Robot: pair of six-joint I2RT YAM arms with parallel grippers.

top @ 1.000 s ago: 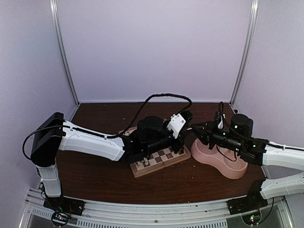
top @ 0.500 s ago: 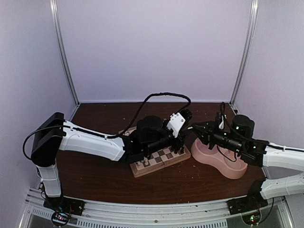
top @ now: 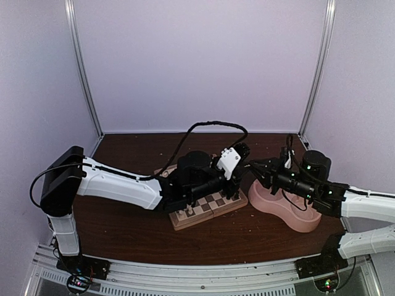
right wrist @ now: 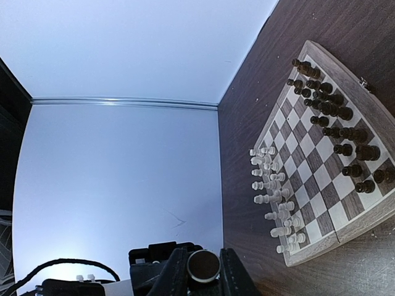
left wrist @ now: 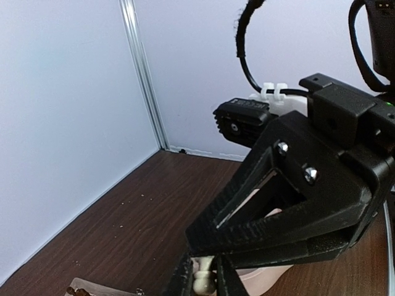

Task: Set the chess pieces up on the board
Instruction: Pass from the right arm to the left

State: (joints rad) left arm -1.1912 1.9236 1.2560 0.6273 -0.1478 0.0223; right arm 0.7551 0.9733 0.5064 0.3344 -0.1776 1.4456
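Observation:
Above the gap between the board and the pink bowl, my two grippers meet tip to tip. In the left wrist view my left gripper is shut on a cream-white chess piece with a thin stem and a round end. The right gripper's fingers reach down to that piece. My right gripper is shut on a piece whose round dark base faces its camera; it looks like the same piece. From above, the left gripper and right gripper hide it.
The right wrist view has the board carrying several white pieces in two rows on one side and several dark pieces opposite. A pink double bowl sits right of the board. The left arm lies across the table.
The left gripper's jaws have closed on the piece. Both arms have barely moved; the right gripper stays shut.

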